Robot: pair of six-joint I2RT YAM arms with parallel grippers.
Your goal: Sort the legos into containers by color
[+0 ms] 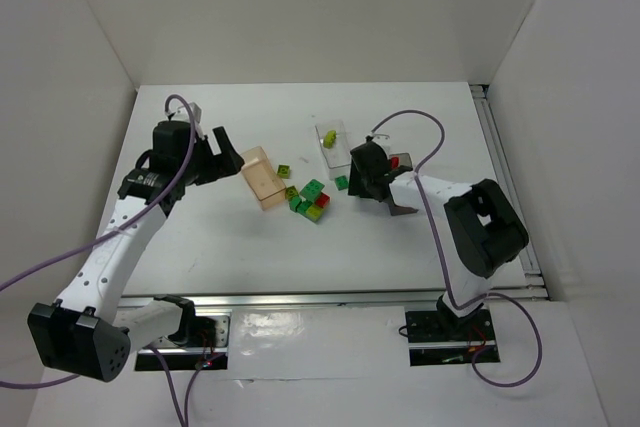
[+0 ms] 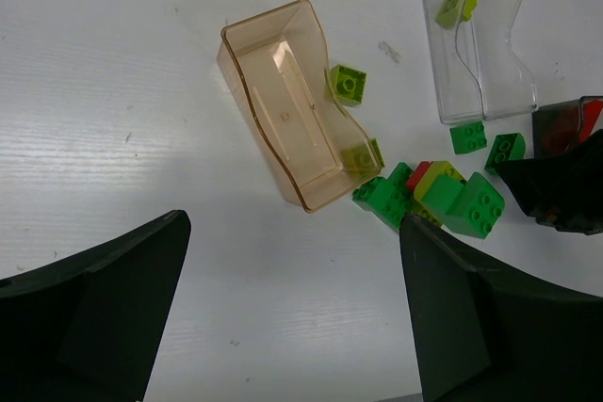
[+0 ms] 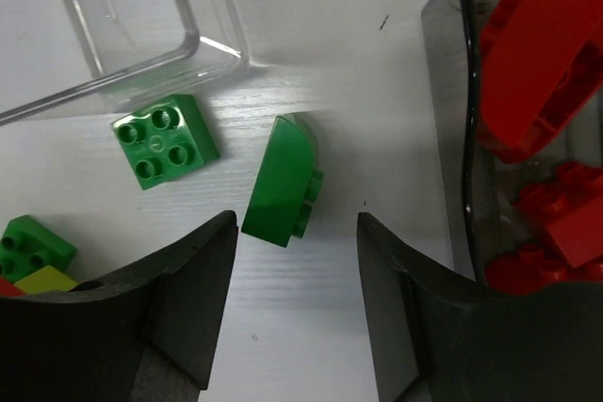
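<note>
The legos lie mid-table: a cluster of green, lime and red bricks [image 1: 311, 200] [image 2: 443, 197], a lime brick [image 2: 348, 84] beside the peach-orange tray [image 1: 262, 179] [image 2: 283, 110], and a lime piece [image 2: 459, 2] in the clear tray [image 1: 335, 152] [image 2: 490, 63]. Red bricks [image 3: 542, 72] fill the dark reddish tray [image 3: 443, 91]. My right gripper [image 1: 362, 184] [image 3: 297, 223] is open low over the table. A green brick on its side [image 3: 283, 181] lies just beyond its fingertips, with a flat green brick [image 3: 165, 140] to the left. My left gripper [image 1: 225, 152] [image 2: 294, 233] hangs wide open, holding nothing, near the peach tray.
White walls enclose the table on three sides. A metal rail [image 1: 500, 177] runs along the right edge. Two green bricks [image 2: 468, 136] sit between the clear tray and the right gripper's dark body [image 2: 565, 185].
</note>
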